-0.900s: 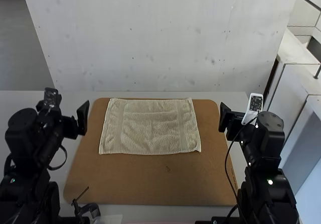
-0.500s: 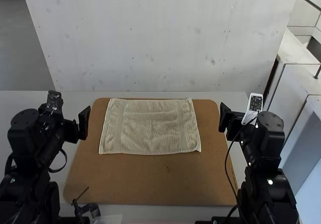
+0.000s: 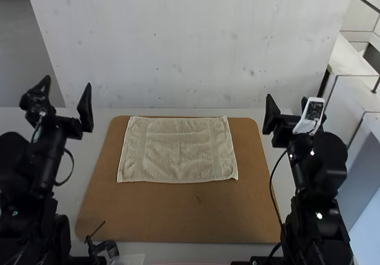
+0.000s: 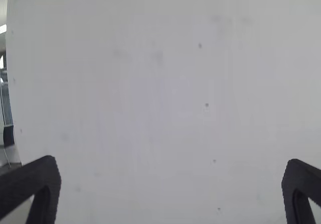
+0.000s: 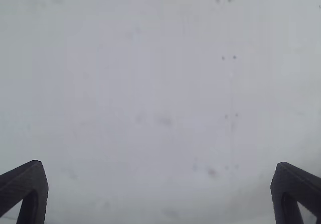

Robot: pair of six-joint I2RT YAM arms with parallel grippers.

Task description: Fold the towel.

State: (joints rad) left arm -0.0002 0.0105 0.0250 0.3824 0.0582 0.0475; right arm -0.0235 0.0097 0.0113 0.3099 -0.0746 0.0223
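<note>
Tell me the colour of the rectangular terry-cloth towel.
The rectangular terry-cloth towel is beige; it shows best in the high view.

L arm, black, jointed, hard-shelled (image 3: 41, 164), stands approx 8 o'clock in high view, forearm angled twd 1. Its black two-finger gripper (image 3: 64, 92) is up at approx 10 o'clock, tips pointing roughly 12, fingers spread wide. R arm, same black jointed build (image 3: 317, 182), stands approx 4 o'clock, forearm leaning twd 11. Its black two-finger gripper (image 3: 287, 103) is at approx 2 o'clock, tips also twd 12, spread. White boxy housing w/ dark speckled face (image 3: 311, 115) on R wrist; thin black cable (image 3: 271, 188) hangs beside arm. L wrist view: black tapered fingers (image 4: 45, 176) well apart. R wrist view: same, fingers (image 5: 32, 181) well apart.
</note>
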